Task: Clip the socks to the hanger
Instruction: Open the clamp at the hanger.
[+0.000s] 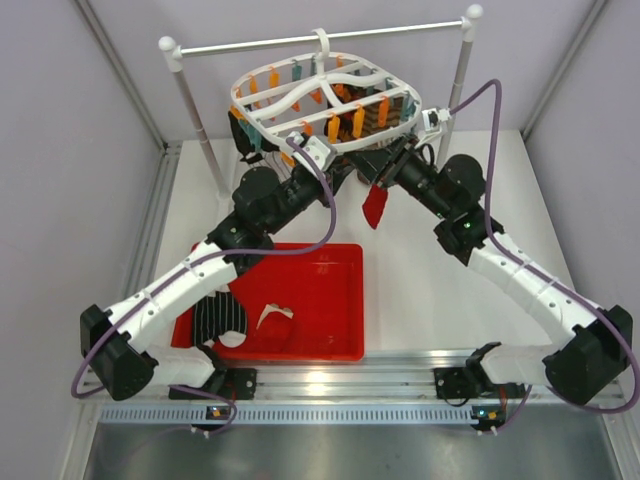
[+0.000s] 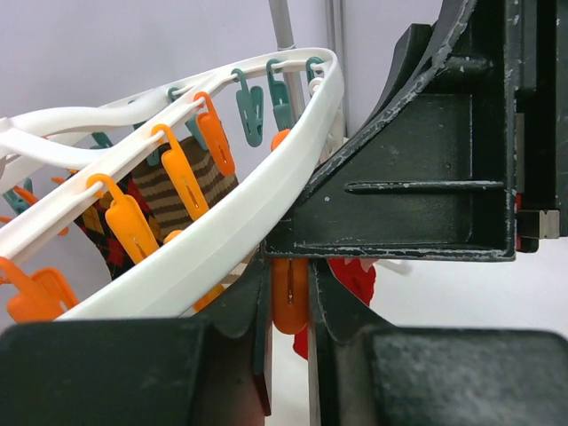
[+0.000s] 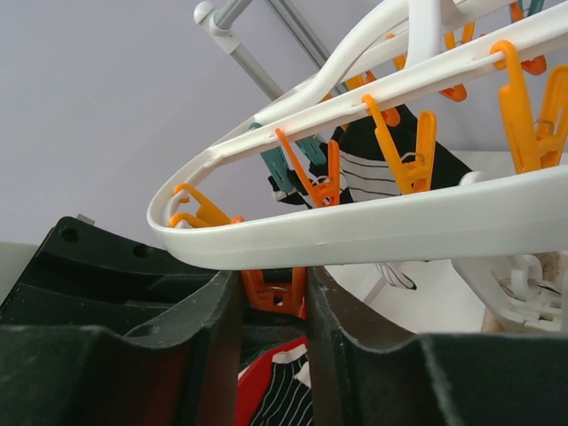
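Note:
The white hanger (image 1: 320,95) hangs from the rod, its orange and teal clips dangling. Both grippers meet under its near rim. My left gripper (image 2: 290,266) is shut on an orange clip (image 2: 290,297). My right gripper (image 3: 273,284) is opening around an orange clip (image 3: 275,288); I cannot tell whether it is the same one. A dark red sock (image 1: 375,205) hangs between the two grippers, its top hidden. A brown striped sock (image 2: 191,191) and a black striped one (image 3: 382,173) hang clipped to the hanger. Another black striped sock (image 1: 220,320) and a red sock with a white patch (image 1: 272,318) lie in the tray.
The red tray (image 1: 340,300) sits at the near left, under the left arm. The white rod (image 1: 320,38) on two posts (image 1: 195,110) spans the back. Grey walls close in both sides, and a metal rail (image 1: 340,380) runs along the near edge.

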Controlling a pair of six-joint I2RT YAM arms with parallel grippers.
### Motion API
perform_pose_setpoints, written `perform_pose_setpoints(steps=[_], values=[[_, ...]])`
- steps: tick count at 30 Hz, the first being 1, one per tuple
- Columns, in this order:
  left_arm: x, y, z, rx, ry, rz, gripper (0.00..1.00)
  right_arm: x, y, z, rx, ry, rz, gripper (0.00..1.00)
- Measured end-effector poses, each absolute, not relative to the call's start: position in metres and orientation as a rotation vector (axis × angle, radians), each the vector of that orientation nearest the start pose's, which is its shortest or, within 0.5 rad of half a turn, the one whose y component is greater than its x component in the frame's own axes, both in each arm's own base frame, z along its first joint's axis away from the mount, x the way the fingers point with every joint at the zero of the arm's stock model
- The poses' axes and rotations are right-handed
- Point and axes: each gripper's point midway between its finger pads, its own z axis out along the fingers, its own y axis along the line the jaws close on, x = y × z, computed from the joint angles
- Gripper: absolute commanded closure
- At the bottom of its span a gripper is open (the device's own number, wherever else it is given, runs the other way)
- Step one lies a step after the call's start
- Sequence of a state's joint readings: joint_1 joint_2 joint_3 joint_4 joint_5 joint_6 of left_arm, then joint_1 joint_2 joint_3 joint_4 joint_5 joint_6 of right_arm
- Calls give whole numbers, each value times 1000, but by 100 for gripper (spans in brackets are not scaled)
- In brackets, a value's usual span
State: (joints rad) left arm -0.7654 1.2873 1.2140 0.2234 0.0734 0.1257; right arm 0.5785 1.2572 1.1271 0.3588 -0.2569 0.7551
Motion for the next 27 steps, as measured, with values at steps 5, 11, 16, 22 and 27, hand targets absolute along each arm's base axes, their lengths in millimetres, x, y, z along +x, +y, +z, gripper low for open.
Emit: perform_pose_setpoints(steps=[5, 11, 16, 22, 27], values=[[316, -318, 410, 676, 1257, -585, 100, 318, 289, 421, -78, 1451, 1258, 56], [317, -316, 413, 654, 1255, -575, 100, 323, 285, 423, -32, 1437, 1235, 50], [317, -316, 413, 643, 1259, -569, 100, 324, 285, 424, -19, 1432, 1230, 55], [317, -317, 410, 633, 1266, -555, 87, 322, 287, 427, -18, 1424, 1238, 86], [314, -319, 408, 640, 1274, -557, 54, 323, 286, 428, -11, 1414, 1229, 100]])
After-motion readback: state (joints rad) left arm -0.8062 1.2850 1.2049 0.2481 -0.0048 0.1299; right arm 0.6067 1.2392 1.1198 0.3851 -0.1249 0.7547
